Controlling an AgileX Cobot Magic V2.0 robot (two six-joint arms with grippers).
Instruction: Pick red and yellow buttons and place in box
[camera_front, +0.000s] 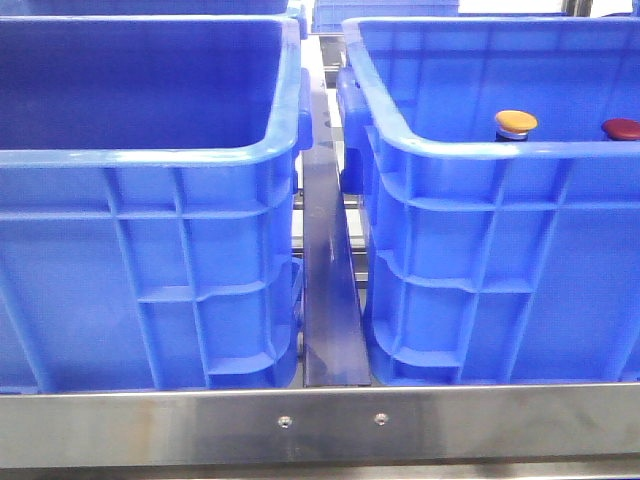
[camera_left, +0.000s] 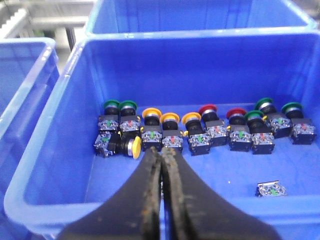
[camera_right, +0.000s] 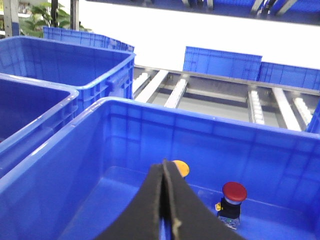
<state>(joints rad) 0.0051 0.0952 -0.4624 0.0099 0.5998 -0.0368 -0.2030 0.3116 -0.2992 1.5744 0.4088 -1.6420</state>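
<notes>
Crates fill the front view: a left crate (camera_front: 150, 150) at nine o'clock and a right crate (camera_front: 500, 150) at three o'clock, set apart by a metal rail (camera_front: 328, 270). Neither arm shows in this view.

Over the near rim of the right crate two caps poke up: a yellow button (camera_front: 516, 123) at about one o'clock and a red button (camera_front: 622, 129) at two o'clock, near each other but not touching. The right wrist view gives the same pair standing on that crate's floor, the yellow one partly hidden behind the fingers and the red one upright just beside it.

Left gripper (camera_left: 161, 155) hangs above a supply crate (camera_left: 60, 100) that holds a row of buttons (camera_left: 200, 130): green ones at the ends, several yellow and red between. Its fingers are pressed together with nothing between them. One yellow button lies tipped over at the near end of the row, and a loose contact block (camera_left: 270, 190) sits apart from the rest.

Right gripper (camera_right: 167, 175) is likewise closed on nothing, poised above the crate with the two placed buttons.

My reading: one red and one yellow already lie in the box, so a placing step looks finished and another pick is due. The next move would call for the left fingers to part, descend over one yellow or red cap in the row, and straddle it without catching its close neighbours.
</notes>
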